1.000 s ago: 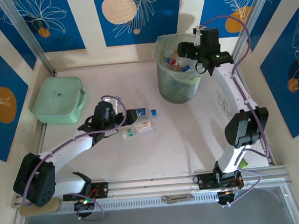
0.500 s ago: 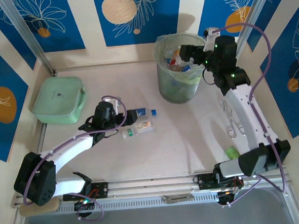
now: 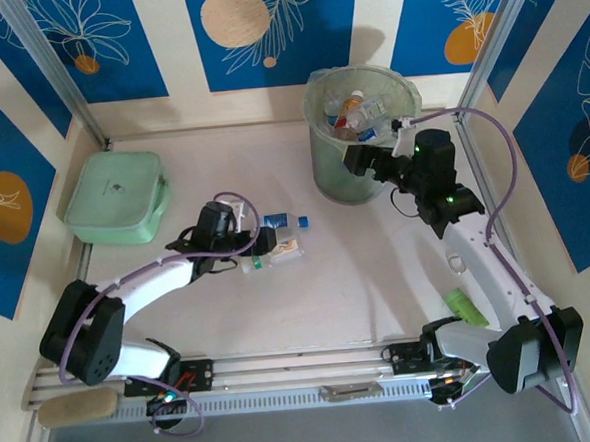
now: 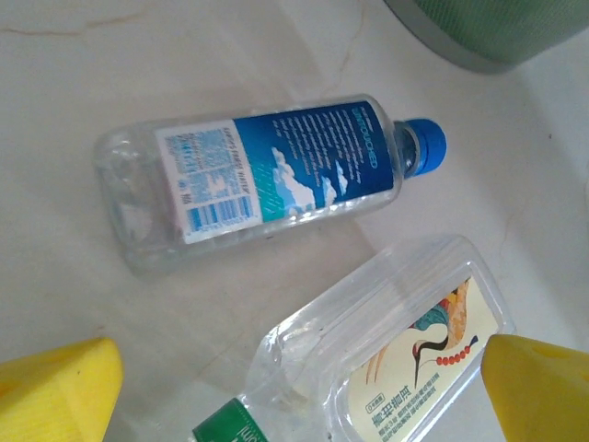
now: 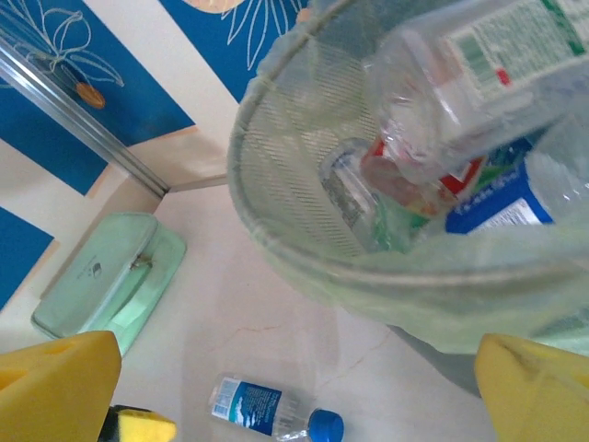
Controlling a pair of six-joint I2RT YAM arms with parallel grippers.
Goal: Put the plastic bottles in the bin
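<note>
Two plastic bottles lie side by side on the table: a clear one with a blue label and cap (image 3: pixel 281 223) (image 4: pixel 267 175) (image 5: pixel 269 411), and a flattened clear one with a crane label (image 3: pixel 277 252) (image 4: pixel 386 359). My left gripper (image 3: pixel 260 241) (image 4: pixel 294 396) is open just above them, its yellow fingertips (image 4: pixel 55 387) straddling the flattened bottle. The bin (image 3: pixel 357 167) (image 5: pixel 304 230) stands at the back and holds several bottles (image 3: pixel 353 112) (image 5: pixel 442 157). My right gripper (image 3: pixel 356 163) (image 5: pixel 294 396) hangs open and empty beside the bin's near right wall. A green bottle (image 3: pixel 466 307) lies by the right arm.
A flat mint-green case (image 3: pixel 116 197) (image 5: pixel 101 276) sits at the back left. Blue patterned walls enclose the table on three sides. The right arm stretches along the table's right side, close to the bin.
The right gripper opened over the bin, then drew back and down to its near right side. The left gripper edged right over the two bottles.
</note>
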